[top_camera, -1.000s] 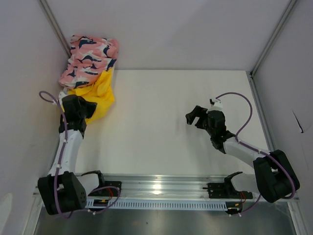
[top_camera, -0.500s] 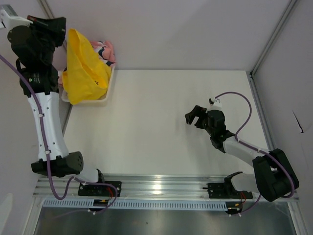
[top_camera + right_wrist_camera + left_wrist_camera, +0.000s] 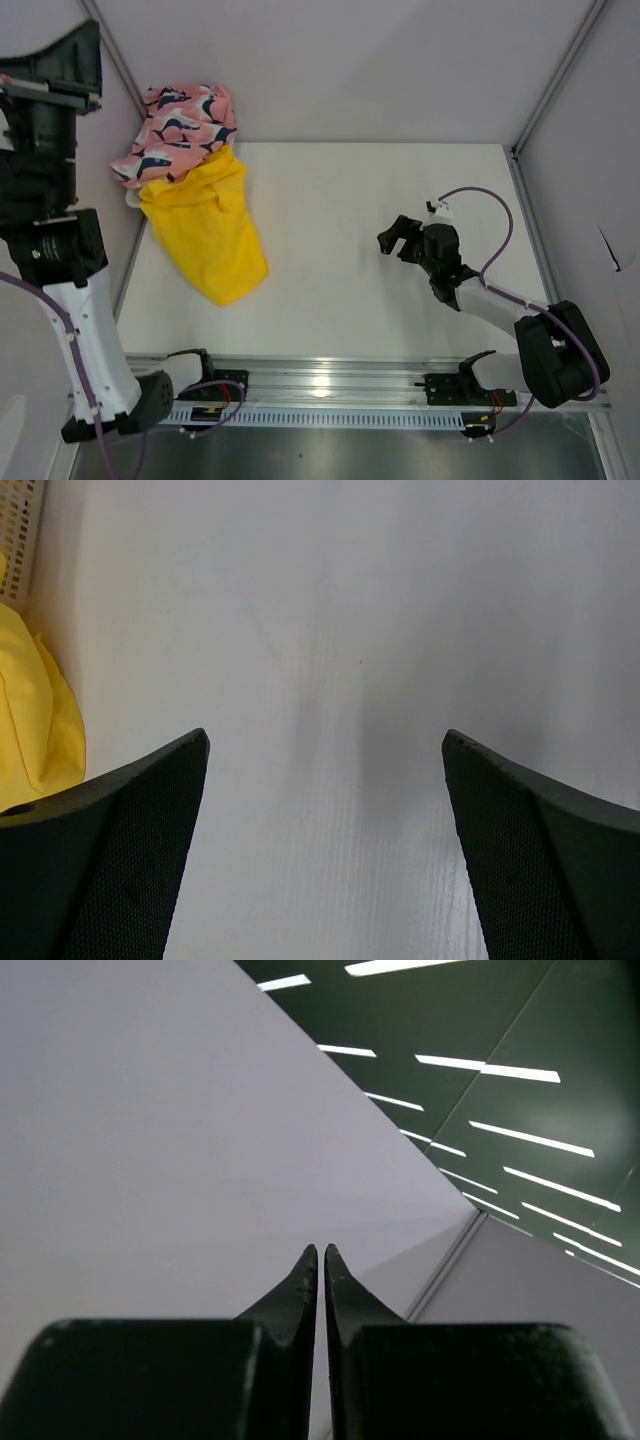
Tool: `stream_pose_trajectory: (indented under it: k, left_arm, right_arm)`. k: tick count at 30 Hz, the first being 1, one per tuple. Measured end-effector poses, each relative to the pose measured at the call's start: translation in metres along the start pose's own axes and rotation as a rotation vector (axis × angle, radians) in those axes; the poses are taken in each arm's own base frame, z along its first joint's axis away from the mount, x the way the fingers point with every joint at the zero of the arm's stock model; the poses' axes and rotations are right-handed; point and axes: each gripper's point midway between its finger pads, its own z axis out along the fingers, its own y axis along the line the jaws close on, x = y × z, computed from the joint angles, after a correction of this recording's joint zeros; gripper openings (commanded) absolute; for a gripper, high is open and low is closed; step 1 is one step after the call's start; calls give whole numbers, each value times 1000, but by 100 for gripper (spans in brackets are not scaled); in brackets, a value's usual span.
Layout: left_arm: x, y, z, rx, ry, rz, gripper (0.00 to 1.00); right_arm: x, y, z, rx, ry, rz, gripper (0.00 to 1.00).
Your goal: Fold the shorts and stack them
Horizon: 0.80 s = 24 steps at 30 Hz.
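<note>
— What encloses the white table?
— Plain pale grey wall panels at the back and on both sides, joined at the far corners by slanting aluminium posts.
— And along the near edge?
— An aluminium rail, edge to edge.
— Overhead?
— A dark ceiling with rows of bright strip lights.

Overhead; left wrist upward, right tableward.
</note>
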Motion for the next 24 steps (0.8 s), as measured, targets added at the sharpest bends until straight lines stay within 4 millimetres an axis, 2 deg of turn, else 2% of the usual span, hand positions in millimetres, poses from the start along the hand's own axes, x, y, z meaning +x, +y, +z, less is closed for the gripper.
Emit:
stream_pose_trajectory:
  k: [3,6,8,9,10,12,13,15,20,24]
  left_arm:
    - [34,34,-37,-90,62,-29,28]
    - [101,112,-81,-275,185,-77,49]
    - [150,168,-111,-404,278,-108,71]
    - [177,196,-132,-483,339,-126,88]
    - [205,223,-151,-560,404,-128,99]
    - [255,261,-195,-708,549,-125,99]
    - [273,270,-213,-757,612,-107,99]
    - [293,275,-236,-799,700,-49,99]
    - [316,282,-262,-821,793,108,99]
    - [358,296,-299,-879,942,215,99]
  right_arm:
    - [0,1,0,-3,2,0,100]
    - [1,2,0,-8,5,0,99]
    - [0,2,0,-9,4,0,99]
    - [0,2,0,-10,3,0,99]
    - [0,2,0,-9,3,0,99]
    - [0,2,0,-9,4,0,100]
    - [0,2,0,-10,4,0,99]
    - [0,3,0,-12,5,0,99]
    - [0,3,1,-14,6,0,99]
    - [0,3,1,-15,8,0,99]
